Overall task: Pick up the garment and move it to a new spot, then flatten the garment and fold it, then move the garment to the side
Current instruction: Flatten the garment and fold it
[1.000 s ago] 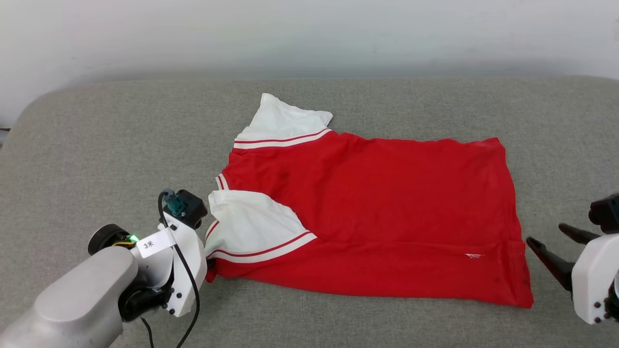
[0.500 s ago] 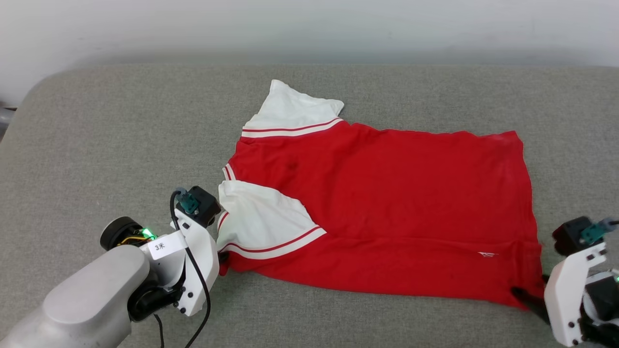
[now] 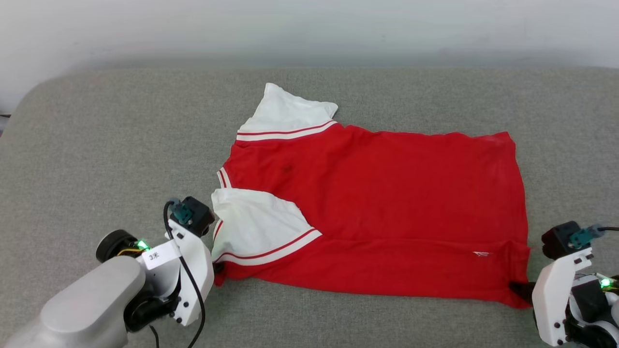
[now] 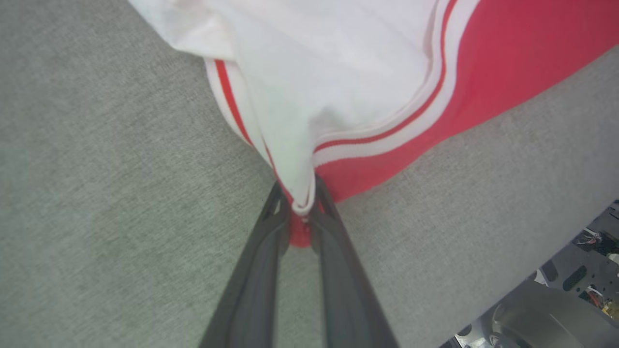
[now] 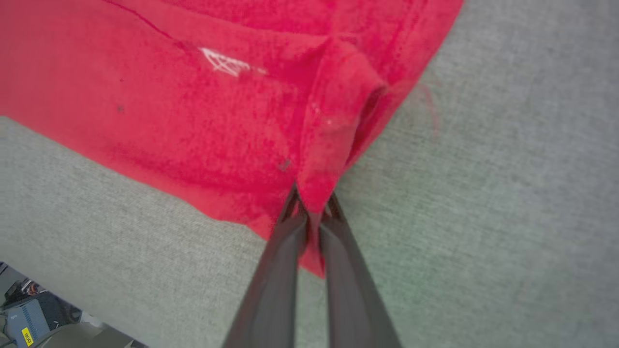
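Garment (image 3: 387, 212): plain red side up, flat on grey cushion (image 3: 96, 145), long axis 9-to-3. My left gripper (image 4: 301, 212) pinches its sleeve-end corner at 8 o'clock; my right gripper (image 5: 313, 205) pinches the hem corner at 4 o'clock.

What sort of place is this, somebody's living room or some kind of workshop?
Probably a test room or lab, not a home. The red shirt lies on a grey cloth-covered pad against a bare white wall, and wired equipment shows below the pad's edge.
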### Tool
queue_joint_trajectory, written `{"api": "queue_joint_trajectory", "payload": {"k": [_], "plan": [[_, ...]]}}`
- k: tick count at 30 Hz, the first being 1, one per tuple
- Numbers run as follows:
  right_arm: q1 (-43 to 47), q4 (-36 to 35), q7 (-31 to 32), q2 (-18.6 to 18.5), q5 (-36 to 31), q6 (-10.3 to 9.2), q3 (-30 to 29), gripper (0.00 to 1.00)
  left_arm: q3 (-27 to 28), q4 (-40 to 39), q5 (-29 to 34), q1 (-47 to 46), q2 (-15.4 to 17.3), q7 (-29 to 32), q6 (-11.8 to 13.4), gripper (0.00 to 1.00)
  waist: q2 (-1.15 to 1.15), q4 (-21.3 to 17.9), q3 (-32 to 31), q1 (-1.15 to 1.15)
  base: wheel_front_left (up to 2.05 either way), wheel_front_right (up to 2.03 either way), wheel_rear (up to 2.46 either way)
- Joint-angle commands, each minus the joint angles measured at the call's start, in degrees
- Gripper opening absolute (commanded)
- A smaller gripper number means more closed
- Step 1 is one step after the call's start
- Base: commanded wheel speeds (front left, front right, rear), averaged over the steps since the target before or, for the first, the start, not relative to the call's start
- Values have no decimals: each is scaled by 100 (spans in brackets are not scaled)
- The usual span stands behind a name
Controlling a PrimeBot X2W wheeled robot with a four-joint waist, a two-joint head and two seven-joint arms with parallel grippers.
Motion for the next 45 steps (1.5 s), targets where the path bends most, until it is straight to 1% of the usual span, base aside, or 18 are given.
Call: {"api": "queue_joint_trajectory", "payload": {"k": [1,8,14,18,23,29,32,33,34,35,38,43,44,45], "plan": [[-24,33,-70,-28,-5,-5,109,0,-13,-1,-44,107,40,-24,8,0,0,-25,-82,0,0,0,0],[-9,-290,-357,-266,134,-7,201,0,-17,-252,-210,328,249,-31,-13,0,0,-14,-367,0,0,0,0],[327,-672,-417,-523,253,-7,46,0,-21,-645,-331,564,477,15,106,0,0,33,-561,0,0,0,0],[584,-862,-364,-614,302,-7,-163,0,-10,-885,-427,739,617,31,202,0,0,41,-616,0,0,0,0],[832,-899,-202,-499,391,-7,-417,0,-62,-970,-513,948,628,30,304,0,0,33,-587,0,0,0,0],[930,-709,-186,-277,337,-7,-491,0,-128,-704,-551,1049,480,0,296,0,0,36,-496,0,0,0,0],[908,-556,-297,-192,255,-7,-457,0,-141,-543,-572,1058,405,-45,267,0,0,41,-474,0,0,0,0],[890,-517,-396,-162,210,-7,-463,0,-138,-484,-572,1056,390,-64,267,5,0,44,-477,0,0,0,0],[872,-464,-511,-121,184,-7,-504,41,-135,-448,-541,1046,378,-107,265,47,0,50,-493,0,0,0,0],[886,-421,-623,-82,172,-7,-529,100,-110,-419,-499,1029,370,-184,274,100,0,65,-530,0,0,0,0],[939,-406,-1083,23,60,-7,-683,100,-36,-406,-492,1020,413,-360,284,100,0,106,-634,0,0,0,0],[1001,-559,-1963,256,-288,-6,-1095,100,123,-630,-531,969,696,-467,319,100,0,118,-811,0,0,0,0],[1001,-559,-1963,256,-288,-6,-1095,100,123,-630,-531,969,696,-467,319,100,0,118,-811,0,0,0,0],[980,-605,-2164,323,-373,-6,-1234,100,182,-726,-528,908,767,-508,355,100,0,113,-827,0,0,0,0]]}}
